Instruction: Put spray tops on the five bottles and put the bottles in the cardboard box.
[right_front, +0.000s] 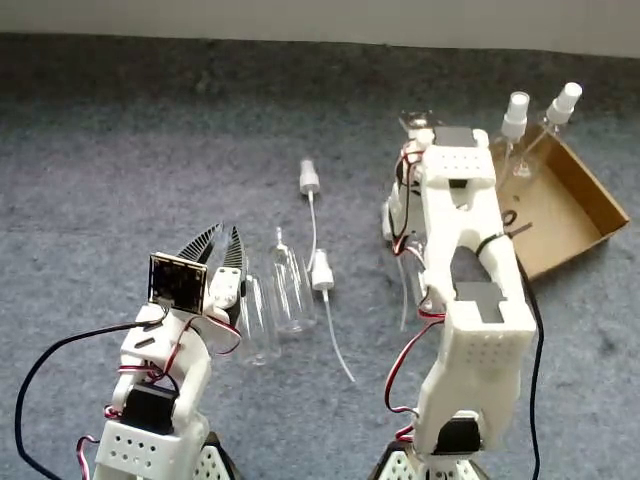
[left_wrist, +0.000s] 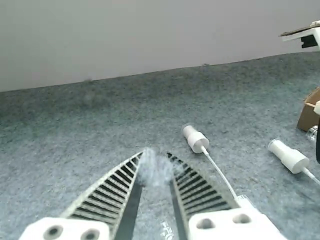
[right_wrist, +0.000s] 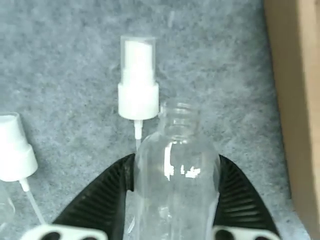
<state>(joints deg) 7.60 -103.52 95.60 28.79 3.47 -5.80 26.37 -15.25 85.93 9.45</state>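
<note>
My right gripper (right_wrist: 175, 167) is shut on a clear bottle (right_wrist: 176, 195) with an open neck, held just above the carpet next to the cardboard box (right_front: 575, 205). A white spray top (right_wrist: 138, 92) lies just beyond the bottle's mouth, and another spray top (right_wrist: 14, 150) lies off to the side. Two capped bottles (right_front: 515, 120) (right_front: 560, 108) stand in the box. My left gripper (right_front: 224, 238) is open and holds nothing. It hovers beside two topless bottles (right_front: 256, 318) (right_front: 291, 290) lying on the carpet. Two spray tops (right_front: 309, 180) (right_front: 322, 270) with long tubes lie past them.
Grey carpet (right_front: 130, 150) covers the table, with open room at the far left. The right arm's body (right_front: 470, 260) stretches between the loose parts and the box. Red and black cables (right_front: 60, 370) trail from the left arm.
</note>
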